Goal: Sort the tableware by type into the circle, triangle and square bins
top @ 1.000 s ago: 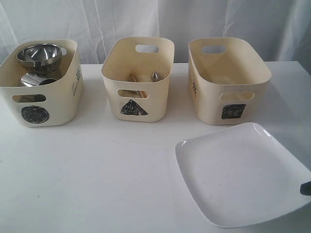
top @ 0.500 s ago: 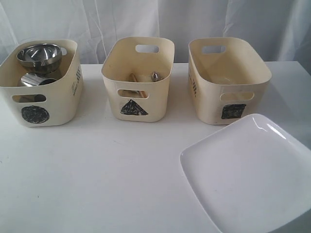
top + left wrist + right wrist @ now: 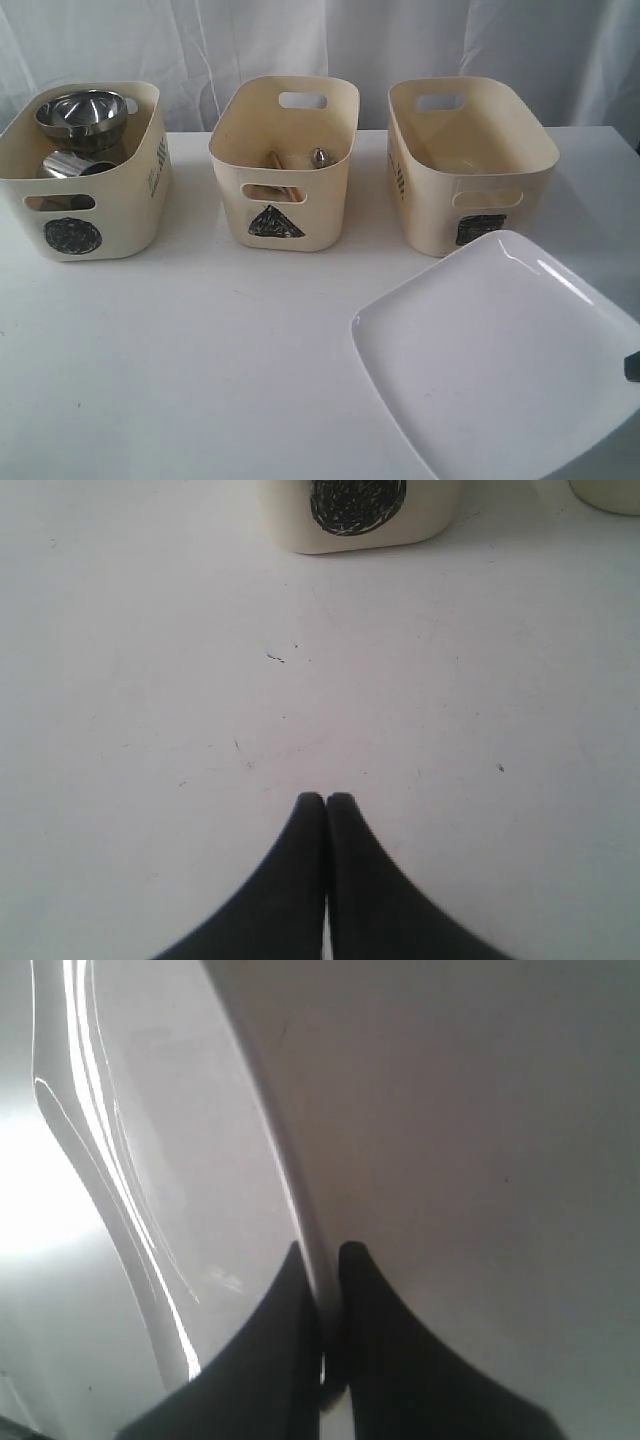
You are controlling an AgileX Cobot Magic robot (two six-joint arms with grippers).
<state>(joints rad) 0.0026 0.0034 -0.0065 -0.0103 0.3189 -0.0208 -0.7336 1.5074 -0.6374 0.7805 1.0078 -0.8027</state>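
A large white plate (image 3: 500,350) hangs tilted above the table's front right, its far edge raised near the square bin (image 3: 470,165). My right gripper (image 3: 322,1260) is shut on the plate's rim (image 3: 300,1210); only a dark tip of the right gripper (image 3: 632,367) shows at the exterior view's right edge. The circle bin (image 3: 85,210) holds a steel bowl (image 3: 82,115) and a steel mug (image 3: 70,163). Cutlery ends (image 3: 318,157) stick up in the triangle bin (image 3: 283,190). My left gripper (image 3: 326,800) is shut and empty over bare table, short of the circle bin (image 3: 360,515).
The three cream bins stand in a row at the back of the white table (image 3: 200,350), before a white curtain (image 3: 300,40). The table's right edge (image 3: 625,150) lies just beyond the square bin.
The plate has been lifted off the table and tilted, and has shifted a little toward the square bin. The left gripper has not moved.
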